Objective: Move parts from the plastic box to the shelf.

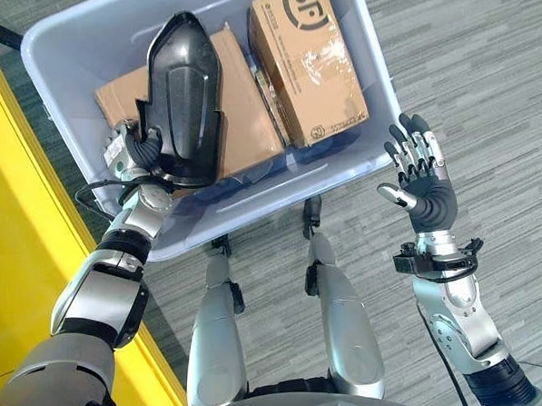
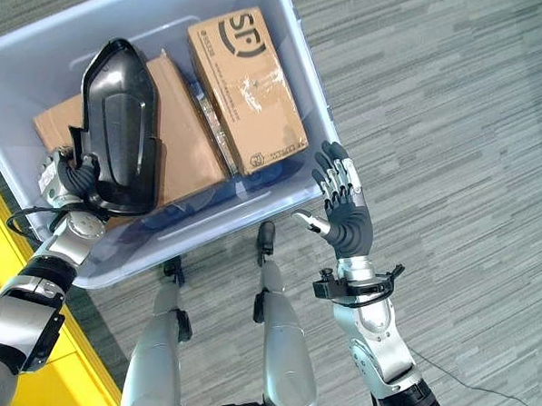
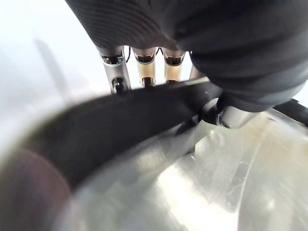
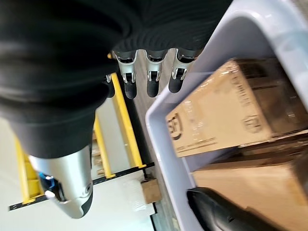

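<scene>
A glossy black car mirror housing (image 1: 181, 98) rests on a cardboard box in the pale blue plastic box (image 1: 337, 165), with my left hand (image 1: 142, 151) still partly open around its lower edge. In the left wrist view the fingers (image 3: 118, 79) curl over the black rim of the mirror housing (image 3: 120, 120). Two brown cardboard boxes lie in the plastic box: a smaller one (image 1: 305, 64) at the right, another (image 1: 248, 120) under the mirror housing. My right hand (image 1: 422, 179) is open, fingers straight, just outside the box's right front corner, apart from it. The right wrist view shows its fingers (image 4: 151, 77) beside the box rim (image 4: 163, 125).
A yellow shelf frame (image 1: 25, 208) runs along the left side of the plastic box. Grey striped carpet (image 1: 495, 96) spreads to the right and in front. The right wrist view shows a yellow rack (image 4: 122, 120) farther off.
</scene>
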Controlling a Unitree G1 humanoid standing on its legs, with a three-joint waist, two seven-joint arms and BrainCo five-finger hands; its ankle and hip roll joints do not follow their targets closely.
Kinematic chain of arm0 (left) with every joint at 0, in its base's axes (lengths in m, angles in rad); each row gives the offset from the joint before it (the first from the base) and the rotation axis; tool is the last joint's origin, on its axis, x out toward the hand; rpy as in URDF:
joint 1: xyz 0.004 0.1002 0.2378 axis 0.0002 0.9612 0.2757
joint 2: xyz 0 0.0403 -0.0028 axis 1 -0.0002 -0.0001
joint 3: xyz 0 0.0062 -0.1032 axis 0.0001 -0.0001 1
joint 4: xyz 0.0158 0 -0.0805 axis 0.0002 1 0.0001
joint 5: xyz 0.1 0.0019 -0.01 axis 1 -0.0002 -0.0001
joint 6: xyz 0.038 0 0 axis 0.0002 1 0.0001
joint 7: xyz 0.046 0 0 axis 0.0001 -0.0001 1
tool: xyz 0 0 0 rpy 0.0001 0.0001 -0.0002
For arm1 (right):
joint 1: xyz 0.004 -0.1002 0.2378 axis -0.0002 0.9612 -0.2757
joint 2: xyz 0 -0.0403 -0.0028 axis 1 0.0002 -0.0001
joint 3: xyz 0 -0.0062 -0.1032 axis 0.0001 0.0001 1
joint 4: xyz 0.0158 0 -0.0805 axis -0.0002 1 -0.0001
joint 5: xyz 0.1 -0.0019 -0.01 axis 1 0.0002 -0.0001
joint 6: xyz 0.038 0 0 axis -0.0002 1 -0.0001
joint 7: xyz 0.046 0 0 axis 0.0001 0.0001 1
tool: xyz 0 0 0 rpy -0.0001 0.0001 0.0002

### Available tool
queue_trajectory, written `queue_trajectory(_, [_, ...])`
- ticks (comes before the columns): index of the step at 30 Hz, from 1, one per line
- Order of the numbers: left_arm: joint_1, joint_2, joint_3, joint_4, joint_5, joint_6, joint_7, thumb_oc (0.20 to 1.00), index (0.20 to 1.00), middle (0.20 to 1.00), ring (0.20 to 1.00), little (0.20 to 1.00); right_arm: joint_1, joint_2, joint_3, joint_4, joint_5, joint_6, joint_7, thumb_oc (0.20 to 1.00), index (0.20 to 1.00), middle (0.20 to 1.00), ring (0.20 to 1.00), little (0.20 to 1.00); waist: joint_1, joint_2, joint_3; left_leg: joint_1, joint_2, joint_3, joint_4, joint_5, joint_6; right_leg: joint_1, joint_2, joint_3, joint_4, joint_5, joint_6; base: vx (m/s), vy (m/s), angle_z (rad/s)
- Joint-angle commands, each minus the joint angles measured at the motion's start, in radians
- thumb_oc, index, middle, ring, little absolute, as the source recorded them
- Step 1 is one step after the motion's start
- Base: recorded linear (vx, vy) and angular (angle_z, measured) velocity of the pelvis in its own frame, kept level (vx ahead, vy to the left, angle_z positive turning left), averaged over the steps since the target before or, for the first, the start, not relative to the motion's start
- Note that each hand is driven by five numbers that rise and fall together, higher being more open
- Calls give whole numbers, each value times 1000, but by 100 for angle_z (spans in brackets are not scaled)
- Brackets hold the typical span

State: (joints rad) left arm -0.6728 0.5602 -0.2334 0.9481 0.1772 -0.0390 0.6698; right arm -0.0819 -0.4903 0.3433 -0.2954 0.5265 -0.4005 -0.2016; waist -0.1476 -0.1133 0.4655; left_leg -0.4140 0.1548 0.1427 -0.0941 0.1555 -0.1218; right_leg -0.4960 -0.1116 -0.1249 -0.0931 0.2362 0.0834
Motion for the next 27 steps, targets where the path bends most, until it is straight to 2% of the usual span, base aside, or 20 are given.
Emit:
queue_trajectory(1, [86, -53, -30, 26, 18, -7, -25, 200, 200, 200, 200, 200, -12, -16, -68, -35, -9, -62, -3, 1000, 1000, 1000, 1000, 1000, -8, 31, -20, 64, 35, 23, 7, -37, -31, 43, -113, -5, 44, -22, 111, 35, 5, 6])
queue_trajectory(3, [142, -43, -8, -94, 16, -35, -17, 200, 200, 200, 200, 200, -10, -3, -78, -8, -22, -52, -11, 1000, 1000, 1000, 1000, 1000, 5, 43, -45, 94, 29, 18, 7, -45, -28, 84, -120, -10, 42, -29, 114, 56, 21, 6])
queue_trajectory(4, [142, -42, -7, -96, 16, -34, -17, 200, 200, 200, 200, 200, -11, -3, -77, -8, -22, -52, -11, 1000, 1000, 1000, 1000, 1000, 3, 42, -48, 90, 28, 17, 7, -41, -28, 80, -122, -11, 41, -26, 114, 67, 24, 8])
queue_trajectory(7, [250, -54, 78, -321, -111, -107, -43, 200, 200, 200, 200, 200, 3, 9, -102, 3, -34, -35, -17, 1000, 1000, 1000, 1000, 1000, 19, 59, -75, 119, 24, 9, 7, -52, -24, 124, -130, -18, 37, -35, 114, 79, 28, 6])
queue_trajectory(8, [325, -34, 112, -473, -77, -121, -49, 200, 200, 200, 200, 200, 18, 15, -121, 11, -43, -26, -14, 1000, 1000, 1000, 1000, 1000, 32, 70, -92, 148, 23, 8, 7, -65, -22, 156, -133, -23, 35, -49, 113, 110, 41, 9])
queue_trajectory(12, [474, -16, 220, -719, -93, -170, -103, 200, 200, 200, 200, 200, 46, 24, -163, 28, -45, 7, 7, 1000, 1000, 1000, 1000, 1000, 56, 89, -133, 201, 20, 4, 7, -83, -15, 215, -142, -32, 33, -69, 115, 99, 28, 13])
queue_trajectory(16, [562, -21, 284, -844, -190, -232, -160, 200, 200, 200, 200, 200, 72, 23, -181, 35, -34, 37, 44, 1000, 1000, 1000, 1000, 1000, 68, 100, -177, 242, 13, -2, 7, -91, -8, 262, -144, -41, 29, -83, 114, 73, 17, 11])
queue_trajectory(19, [605, -14, 305, -882, -197, -239, -186, 200, 200, 200, 200, 200, 87, 24, -187, 39, -28, 47, 61, 1000, 1000, 1000, 1000, 1000, 74, 102, -198, 264, 14, -4, 7, -96, -6, 289, -144, -45, 27, -91, 114, 51, -3, 2])
queue_trajectory(22, [686, -10, 336, -959, -225, -262, -251, 200, 200, 200, 200, 200, 119, 16, -209, 40, -30, 69, 99, 1000, 1000, 1000, 1000, 1000, 86, 108, -244, 304, 16, -9, 7, -104, -4, 339, -143, -57, 23, -103, 113, 61, -21, 2])
queue_trajectory(25, [802, -11, 333, -1024, -269, -271, -369, 200, 200, 200, 200, 200, 168, 28, -238, 49, -18, 89, 139, 1000, 1000, 1000, 1000, 1000, 102, 116, -325, 347, 27, -23, 7, -105, -4, 403, -129, -80, 17, -126, 109, 25, -81, 14])
queue_trajectory(26, [804, -11, 333, -1025, -270, -271, -370, 200, 200, 200, 200, 200, 169, 28, -237, 49, -17, 89, 139, 1000, 1000, 1000, 1000, 1000, 101, 116, -325, 348, 27, -24, 7, -106, -5, 404, -128, -81, 17, -126, 108, 3, -149, 13])
queue_trajectory(27, [841, -20, 325, -1055, -300, -268, -415, 200, 200, 200, 200, 200, 178, 33, -236, 57, -15, 98, 149, 1000, 1000, 1000, 1000, 1000, 110, 119, -350, 368, 42, -35, 7, -101, -6, 428, -116, -88, 39, -156, 101, -6, -120, 14])
